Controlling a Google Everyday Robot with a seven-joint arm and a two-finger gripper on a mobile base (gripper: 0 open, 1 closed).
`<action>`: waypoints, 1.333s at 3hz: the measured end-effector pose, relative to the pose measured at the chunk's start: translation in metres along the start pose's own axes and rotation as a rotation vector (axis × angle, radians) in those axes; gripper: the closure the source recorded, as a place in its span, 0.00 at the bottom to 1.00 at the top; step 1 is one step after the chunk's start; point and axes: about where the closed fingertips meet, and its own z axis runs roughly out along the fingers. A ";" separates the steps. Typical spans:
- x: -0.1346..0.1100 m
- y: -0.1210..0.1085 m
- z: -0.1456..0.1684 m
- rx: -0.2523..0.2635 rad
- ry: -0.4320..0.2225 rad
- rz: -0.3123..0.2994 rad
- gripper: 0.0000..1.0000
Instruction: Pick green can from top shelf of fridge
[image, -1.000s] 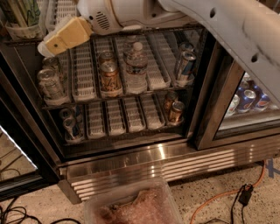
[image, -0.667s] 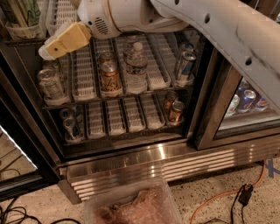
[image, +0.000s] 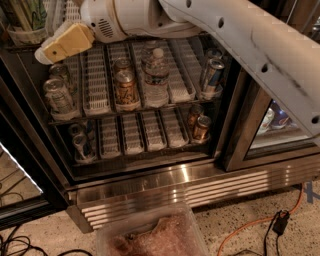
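Camera view looks down at the floor first; a clear plastic box (image: 150, 235) sits closest, with an orange cord (image: 250, 226) on the floor to its right; behind them is the shiny ribbed grille (image: 190, 190) at the bottom of the fridge (image: 239, 131). Inside, the low rack holds two brown cans (image: 199, 122) on the right; the rack above holds silver cans (image: 57, 94) on the left, orange-brown cans (image: 125, 86) in the middle and a water bottle (image: 156, 75) just beside them. Farthest up, in the left corner, the green can (image: 22, 12) stands upright in a white tray on the top shelf (image: 24, 37) (its top is cut off by the edge). The tool (image: 50, 51), tan and on a big white arm (image: 240, 45), hangs near the can, to its right and a bit lower; I cannot tell if the tool is apart or together.
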 end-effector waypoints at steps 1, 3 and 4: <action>-0.004 -0.003 0.012 -0.013 -0.036 -0.007 0.00; -0.012 0.003 0.039 -0.075 -0.086 -0.010 0.00; -0.012 0.003 0.039 -0.075 -0.086 -0.010 0.00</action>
